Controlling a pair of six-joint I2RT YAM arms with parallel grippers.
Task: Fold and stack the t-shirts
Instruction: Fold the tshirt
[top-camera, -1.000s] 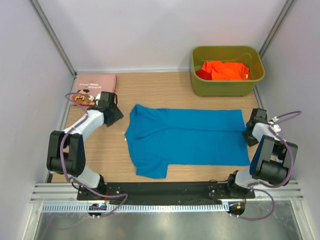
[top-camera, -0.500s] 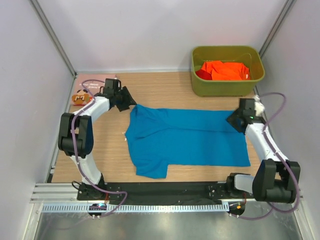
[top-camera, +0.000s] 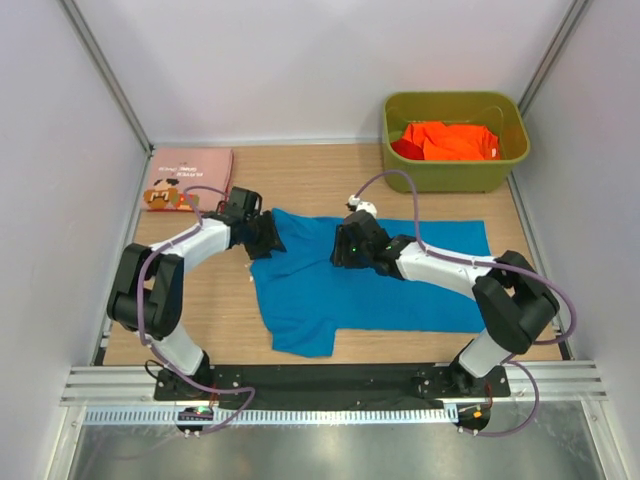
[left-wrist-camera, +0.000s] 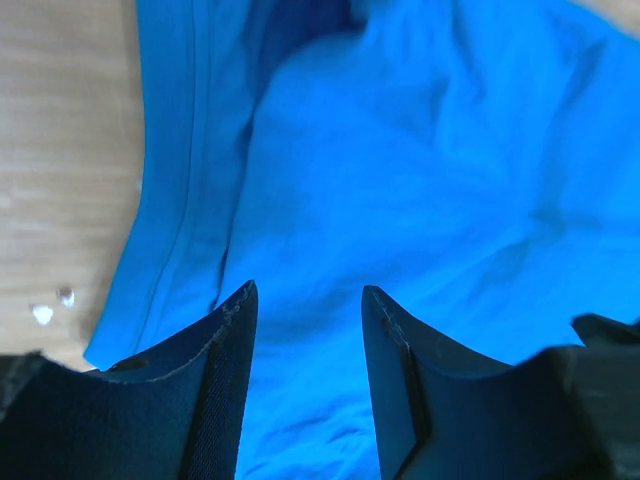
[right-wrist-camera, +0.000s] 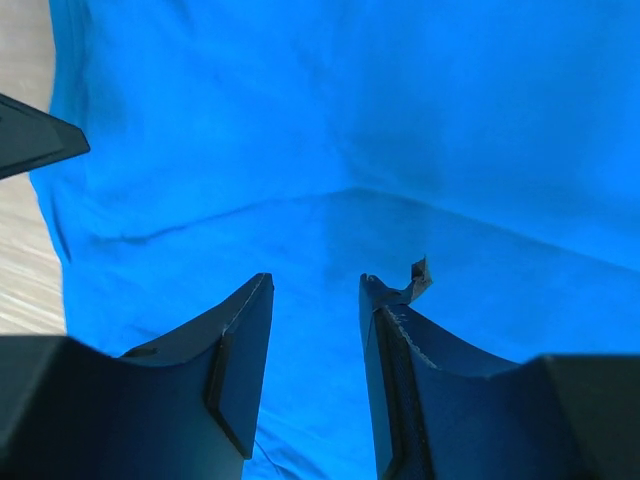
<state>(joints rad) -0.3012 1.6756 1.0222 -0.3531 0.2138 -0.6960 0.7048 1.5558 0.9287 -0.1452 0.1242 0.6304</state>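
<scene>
Item, blue t-shirt (top-camera: 400, 275): plain bright blue cloth, lying spread out and mostly flat on the middle of the surface (top-camera: 330, 175), long axis running left to right; one short sleeve juts toward the near edge at its left end; soft creases across the left half; a stitched hem band runs along its left border in the left wrist view, with bare wood beyond it.

Item, left gripper (top-camera: 268, 238): low over the far-left corner of the blue t-shirt; jaws partly apart, with blue cloth showing in the gap between them and nothing pinched.

Item, right gripper (top-camera: 345, 245): its arm reaches across the shirt from the right side and ends over the left half, near the left gripper but apart from it; jaws partly apart, holding nothing, with smooth blue cloth and one shallow fold line below them.

Item, pink t-shirt (top-camera: 188, 178): folded into a compact rectangle, brown cartoon print at its near edge; at the far-left corner of the surface, clear of the blue t-shirt.

Item, orange t-shirt (top-camera: 455, 140): bunched loosely inside the bin (top-camera: 450, 178); red t-shirt (top-camera: 405, 148) beside it, against the bin's left wall.

Item, bin: olive-green plastic, rectangular, upright, at the far-right corner of the surface, just beyond the blue t-shirt's far-right corner.

Item, surface: light wood grain, enclosed by pale walls.
</scene>
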